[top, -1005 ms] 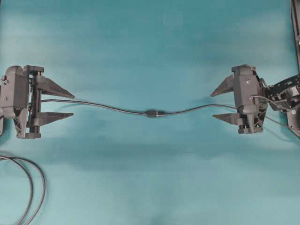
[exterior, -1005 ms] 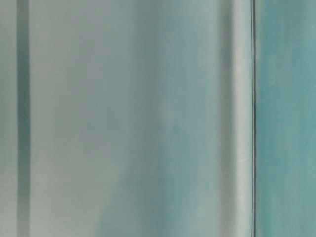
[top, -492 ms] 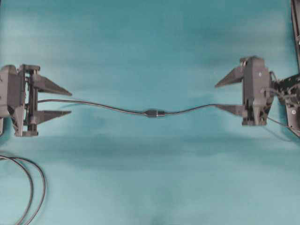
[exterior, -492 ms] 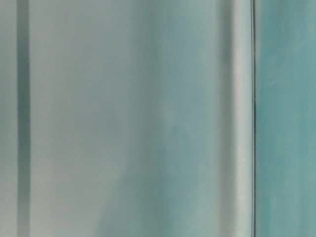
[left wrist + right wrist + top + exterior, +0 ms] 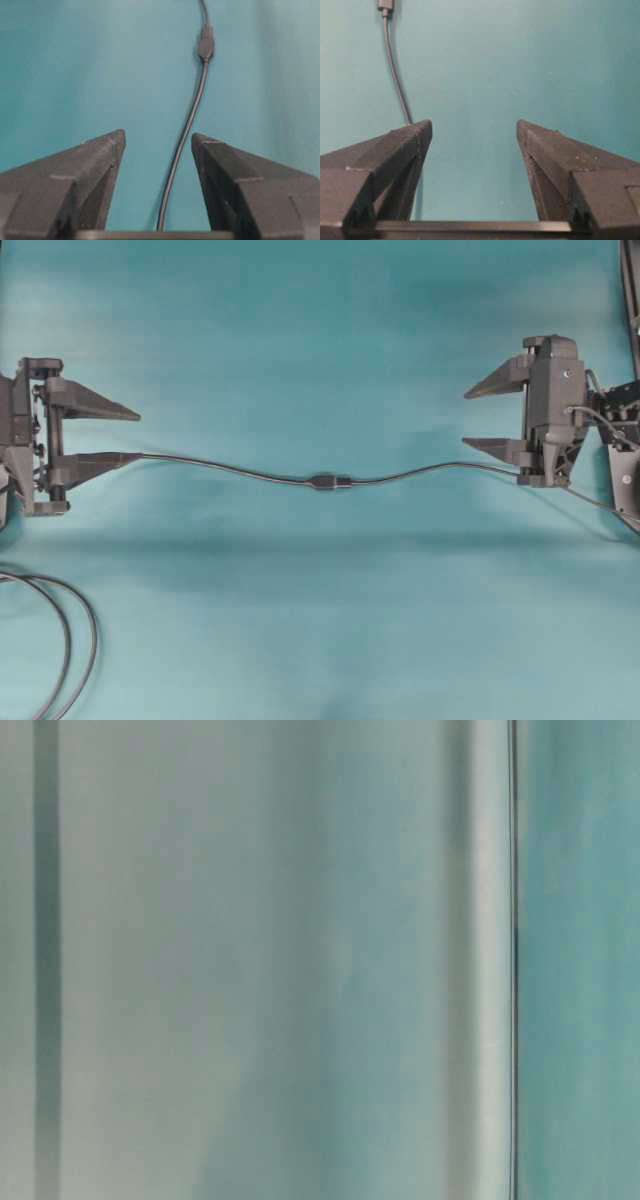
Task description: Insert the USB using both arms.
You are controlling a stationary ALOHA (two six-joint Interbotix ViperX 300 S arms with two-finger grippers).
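Overhead: USB (image 5: 342, 481) already sits joined to socket (image 5: 320, 481) mid-table, cables running out to both sides. Left gripper (image 5: 132, 435) and right gripper (image 5: 472, 418) both spread wide, holding nothing, well apart from the joint. Looks like insertion done, release step.

Table-level: just blur, nothing to read.

Left wrist: cable (image 5: 186, 135) runs between the jaws, untouched.

Right wrist: cable (image 5: 394, 70) passes by one jaw.

Next, prob. just clear arms w/o snagging cables.
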